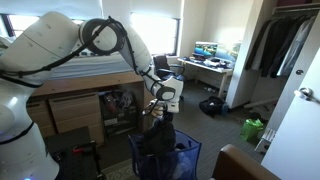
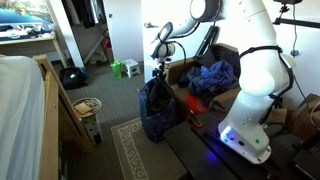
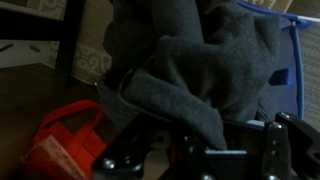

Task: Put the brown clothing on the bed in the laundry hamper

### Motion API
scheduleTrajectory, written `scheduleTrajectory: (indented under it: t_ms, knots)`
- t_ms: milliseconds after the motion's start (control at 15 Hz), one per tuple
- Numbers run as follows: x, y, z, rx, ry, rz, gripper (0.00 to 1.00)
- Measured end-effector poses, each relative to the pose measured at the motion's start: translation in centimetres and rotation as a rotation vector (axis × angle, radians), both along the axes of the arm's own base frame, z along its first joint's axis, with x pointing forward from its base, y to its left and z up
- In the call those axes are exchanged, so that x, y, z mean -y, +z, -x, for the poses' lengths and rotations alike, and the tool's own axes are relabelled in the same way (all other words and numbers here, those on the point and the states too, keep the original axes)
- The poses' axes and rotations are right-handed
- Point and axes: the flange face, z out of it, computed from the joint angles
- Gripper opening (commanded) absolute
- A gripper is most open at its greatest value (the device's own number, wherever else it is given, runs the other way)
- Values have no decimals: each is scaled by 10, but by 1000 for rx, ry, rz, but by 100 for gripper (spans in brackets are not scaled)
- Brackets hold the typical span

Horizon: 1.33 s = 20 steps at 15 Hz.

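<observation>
Lower centre of the frame: the dark brown fabric clothing (image 1: 157,132) is dangled into the blue mesh laundry hamper (image 1: 190,158). The claw (image 1: 161,107) is clamped. Next, a lowering and release are called for.

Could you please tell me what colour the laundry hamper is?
The laundry hamper is blue, clearest in an exterior view.

Bedroom: lofted bed (image 1: 95,84), desk (image 1: 208,67) with monitor (image 1: 207,50), clothes (image 1: 272,45) in closet.
</observation>
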Motion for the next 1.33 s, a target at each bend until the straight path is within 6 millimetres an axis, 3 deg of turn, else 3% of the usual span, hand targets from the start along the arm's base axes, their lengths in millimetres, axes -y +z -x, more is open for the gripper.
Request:
scheduleTrajectory:
  t_ms: [267,800,1133,1200,1333]
  knots:
    - [-18,-25,-12,-89,47,-12,0]
    - [-5,-96,-25,-260,40,-22,0]
    - [-8,-123,-30,-310,50,-26,0]
    - [-9,-126,-31,-315,52,-26,25]
    - [-10,-128,-34,-322,55,-28,33]
